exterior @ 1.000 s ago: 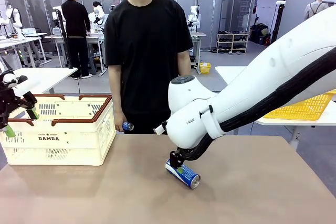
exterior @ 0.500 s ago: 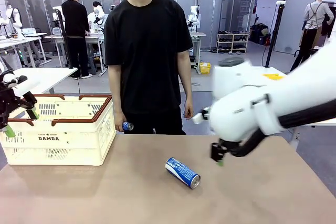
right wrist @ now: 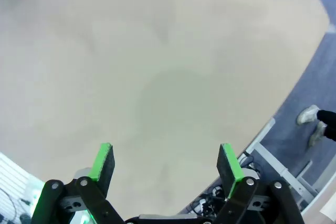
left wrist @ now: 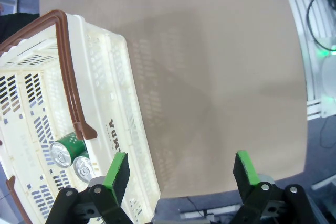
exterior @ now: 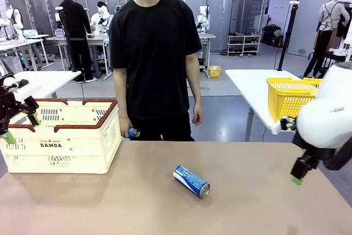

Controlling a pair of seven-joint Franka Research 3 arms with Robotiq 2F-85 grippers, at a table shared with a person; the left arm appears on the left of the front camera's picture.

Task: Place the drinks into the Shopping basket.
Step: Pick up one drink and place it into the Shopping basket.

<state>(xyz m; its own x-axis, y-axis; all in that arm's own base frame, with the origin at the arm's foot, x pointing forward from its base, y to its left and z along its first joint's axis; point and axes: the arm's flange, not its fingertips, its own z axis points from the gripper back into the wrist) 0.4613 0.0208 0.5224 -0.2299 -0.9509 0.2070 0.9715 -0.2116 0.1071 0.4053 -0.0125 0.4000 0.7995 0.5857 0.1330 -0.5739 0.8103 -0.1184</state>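
Left gripper (left wrist: 181, 169) – jaws spread wide, nothing between the green pads; it hangs at the left end of the Shopping basket (exterior: 60, 152), above the basket's side wall and the bare table (exterior: 247, 207) next to it. In the left wrist view two cans (left wrist: 65, 150) stand in the basket, one green, the other showing little but its silver top. The person's hand (exterior: 125, 129) at the far table edge holds a blue can (exterior: 132, 132). Another blue can (exterior: 192, 181) lies on its side near the table's middle, untouched. Right gripper (right wrist: 165, 166) – also wide open and empty, over bare tabletop at the right edge, well apart from that can.
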